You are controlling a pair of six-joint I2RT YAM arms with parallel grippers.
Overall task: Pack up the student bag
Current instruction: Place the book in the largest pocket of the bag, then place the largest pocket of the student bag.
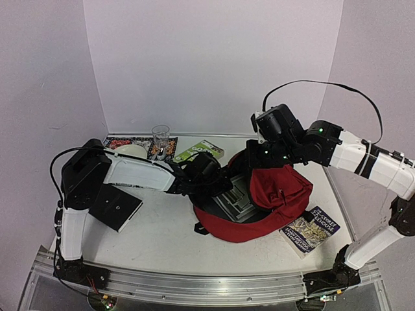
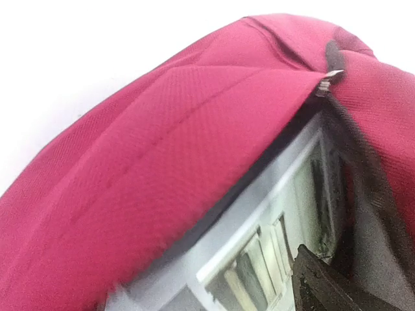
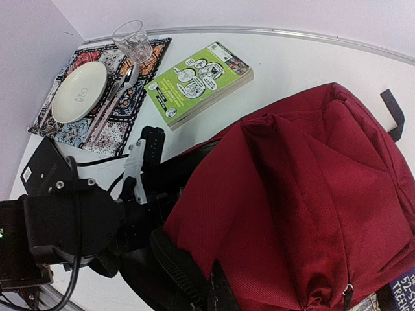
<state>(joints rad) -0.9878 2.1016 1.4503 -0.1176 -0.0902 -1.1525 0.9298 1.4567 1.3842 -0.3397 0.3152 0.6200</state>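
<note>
The student bag (image 1: pixel 282 194) is a dark-red backpack lying in the middle of the table with its mouth facing left; it also shows in the right wrist view (image 3: pixel 311 194) and the left wrist view (image 2: pixel 162 129). My right gripper (image 1: pixel 258 155) is shut on the bag's upper flap and holds the mouth open; in the right wrist view (image 3: pixel 228 299) the fabric runs into it. A grey-white book (image 1: pixel 237 199) lies inside the bag. My left gripper (image 1: pixel 220 184) sits at the mouth, just over that book (image 2: pixel 272 233); one dark fingertip (image 2: pixel 324 285) shows far to one side, jaws apart.
A green book (image 1: pixel 200 153) lies behind the bag. A placemat with a plate (image 1: pixel 133 152), cutlery and a glass (image 1: pixel 160 136) is at the back left. A black notebook (image 1: pixel 117 207) lies under the left arm. A blue book (image 1: pixel 311 230) lies right of the bag.
</note>
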